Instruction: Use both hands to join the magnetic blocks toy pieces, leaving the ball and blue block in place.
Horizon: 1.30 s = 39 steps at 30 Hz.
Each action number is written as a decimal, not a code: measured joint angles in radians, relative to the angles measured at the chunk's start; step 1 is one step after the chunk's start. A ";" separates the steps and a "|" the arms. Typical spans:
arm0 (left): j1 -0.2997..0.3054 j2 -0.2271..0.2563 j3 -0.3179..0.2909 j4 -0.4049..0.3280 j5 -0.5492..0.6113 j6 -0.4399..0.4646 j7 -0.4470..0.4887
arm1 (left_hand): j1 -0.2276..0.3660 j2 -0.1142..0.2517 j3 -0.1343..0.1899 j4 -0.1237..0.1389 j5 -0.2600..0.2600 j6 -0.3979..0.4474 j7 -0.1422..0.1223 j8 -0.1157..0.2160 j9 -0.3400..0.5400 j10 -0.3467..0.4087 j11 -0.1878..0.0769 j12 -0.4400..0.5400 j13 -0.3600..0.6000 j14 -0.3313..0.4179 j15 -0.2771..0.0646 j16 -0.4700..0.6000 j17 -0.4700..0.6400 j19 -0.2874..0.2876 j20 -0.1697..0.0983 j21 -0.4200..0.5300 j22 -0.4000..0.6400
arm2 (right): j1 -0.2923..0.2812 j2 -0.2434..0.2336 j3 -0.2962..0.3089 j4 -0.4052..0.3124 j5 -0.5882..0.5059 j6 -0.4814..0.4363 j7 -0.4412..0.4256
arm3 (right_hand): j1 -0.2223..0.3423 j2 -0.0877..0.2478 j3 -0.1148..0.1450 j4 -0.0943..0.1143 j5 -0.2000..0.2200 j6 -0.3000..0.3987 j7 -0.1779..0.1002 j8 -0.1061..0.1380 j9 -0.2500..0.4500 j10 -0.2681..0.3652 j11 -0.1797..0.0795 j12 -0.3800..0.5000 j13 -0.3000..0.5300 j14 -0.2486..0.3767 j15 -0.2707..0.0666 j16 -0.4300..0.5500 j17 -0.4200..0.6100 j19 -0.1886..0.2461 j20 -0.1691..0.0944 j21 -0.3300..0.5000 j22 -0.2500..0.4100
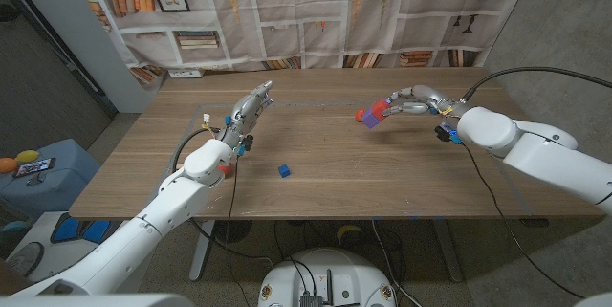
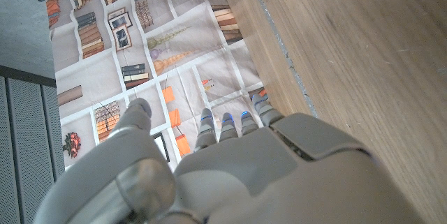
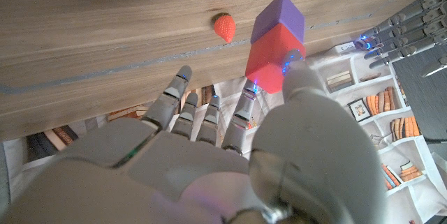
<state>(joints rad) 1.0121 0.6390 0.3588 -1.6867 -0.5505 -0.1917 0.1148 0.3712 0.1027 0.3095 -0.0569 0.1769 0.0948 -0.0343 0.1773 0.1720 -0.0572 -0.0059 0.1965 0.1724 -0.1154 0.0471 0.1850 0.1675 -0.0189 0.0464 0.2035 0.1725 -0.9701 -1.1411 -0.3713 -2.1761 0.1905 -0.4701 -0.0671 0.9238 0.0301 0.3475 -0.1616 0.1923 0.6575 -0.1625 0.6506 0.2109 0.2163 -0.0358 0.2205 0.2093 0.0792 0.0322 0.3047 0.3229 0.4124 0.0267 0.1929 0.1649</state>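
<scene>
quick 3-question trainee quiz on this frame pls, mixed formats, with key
1. True or false: the right hand holds a red block joined to a purple block.
2. The small blue block on the table is: A) in the left hand, B) lying alone between the two arms, C) stacked on the red block.
3. Fill in: the left hand holds ____.

Key: 1 true; 2 B; 3 nothing.

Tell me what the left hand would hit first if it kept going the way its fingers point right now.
Probably nothing on the table. The left hand is open and points toward the far edge of the table; the wood ahead looks bare, and beyond it hangs the bookshelf-print backdrop. Depth is hard to judge.
</scene>
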 measured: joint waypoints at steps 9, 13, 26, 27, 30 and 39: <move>0.007 0.003 -0.006 -0.005 0.002 0.009 0.013 | -0.025 0.012 0.003 -0.003 0.000 0.005 -0.020 0.000 0.000 0.003 -0.043 0.000 -0.001 0.008 -0.022 0.000 0.000 0.027 -0.017 0.004 0.000 | 0.072 -0.004 -0.076 -0.041 -0.112 -0.099 0.044 | 0.000 0.000 -0.001 -0.001 -0.003 0.000 0.000 0.000 0.000 0.005 -0.005 0.000 0.000 0.000 0.000 0.000 0.000 0.000 0.000 0.000 0.000; 0.008 0.006 -0.009 -0.005 0.000 0.012 0.013 | -0.035 0.012 0.003 -0.003 0.000 0.009 -0.023 0.000 0.000 0.003 -0.053 0.000 -0.005 0.016 -0.030 0.000 0.000 0.026 -0.034 0.004 0.000 | 0.105 0.000 -0.112 -0.053 -0.148 -0.120 0.060 | 0.000 0.000 -0.001 -0.001 -0.003 0.000 0.000 0.000 0.000 0.005 -0.005 0.000 0.000 0.005 -0.005 0.000 0.000 0.000 0.000 0.000 0.000; 0.016 0.005 -0.013 0.002 -0.005 0.013 0.020 | -0.045 0.021 0.003 -0.003 0.005 0.011 -0.025 0.000 0.000 0.009 -0.059 0.000 -0.005 0.021 -0.035 0.000 0.000 0.026 -0.045 -0.001 0.000 | 0.214 0.028 -0.262 -0.077 -0.398 -0.242 0.188 | 0.000 0.000 -0.007 0.001 -0.003 0.000 0.000 0.000 0.000 0.005 -0.005 0.000 0.000 0.007 -0.007 0.008 0.000 0.000 0.000 0.000 0.000; 0.016 0.005 -0.013 0.002 -0.005 0.014 0.021 | -0.045 0.021 0.003 -0.003 0.005 0.011 -0.025 0.001 0.000 0.009 -0.059 0.000 -0.005 0.021 -0.035 0.000 0.000 0.026 -0.045 -0.001 0.000 | 0.216 0.029 -0.265 -0.078 -0.402 -0.245 0.196 | 0.000 0.000 -0.007 0.001 -0.004 0.000 0.000 0.000 0.000 0.005 -0.005 0.000 0.000 0.007 -0.007 0.008 0.000 0.000 0.000 0.000 0.000; 0.018 0.005 -0.014 0.003 -0.006 0.013 0.021 | -0.045 0.021 0.003 -0.003 0.005 0.011 -0.025 0.000 0.000 0.009 -0.059 0.000 -0.005 0.021 -0.035 0.000 0.000 0.026 -0.045 -0.001 0.000 | 0.233 0.039 -0.293 -0.080 -0.448 -0.269 0.226 | 0.000 0.000 -0.007 0.001 -0.004 0.000 0.000 0.000 0.000 0.005 -0.005 0.000 0.000 0.007 -0.007 0.008 0.000 0.000 0.000 0.000 0.000; 0.019 0.003 -0.014 0.007 -0.007 0.004 0.017 | -0.049 0.025 0.007 -0.007 0.005 0.016 -0.030 0.000 0.000 0.009 -0.058 0.000 -0.005 0.021 -0.035 -0.004 0.000 0.026 -0.045 -0.001 0.000 | 0.282 0.077 -0.370 -0.077 -0.562 -0.321 0.304 | -0.006 0.006 -0.008 0.000 -0.007 0.000 0.000 0.000 0.000 0.005 -0.005 0.000 0.000 0.007 -0.007 0.008 0.000 0.000 0.000 0.000 0.000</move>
<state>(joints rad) 1.0311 0.6425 0.3450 -1.6795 -0.5573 -0.1881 0.1322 0.3226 0.1277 0.3163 -0.0638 0.1816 0.1110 -0.0646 0.1778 0.1723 -0.0483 -0.0641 0.1965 0.1675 -0.0946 0.0123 0.1810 0.1676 0.0075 0.0016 0.2026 0.1726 -0.6885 -1.0645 -0.7410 -2.2527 -0.3716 -0.7907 0.2367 0.9174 0.0365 0.3392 -0.1615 0.1855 0.6575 -0.1624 0.6506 0.2110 0.2216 -0.0411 0.2205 0.2093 0.0861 0.0251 0.3125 0.3226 0.4123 0.0268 0.1929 0.1649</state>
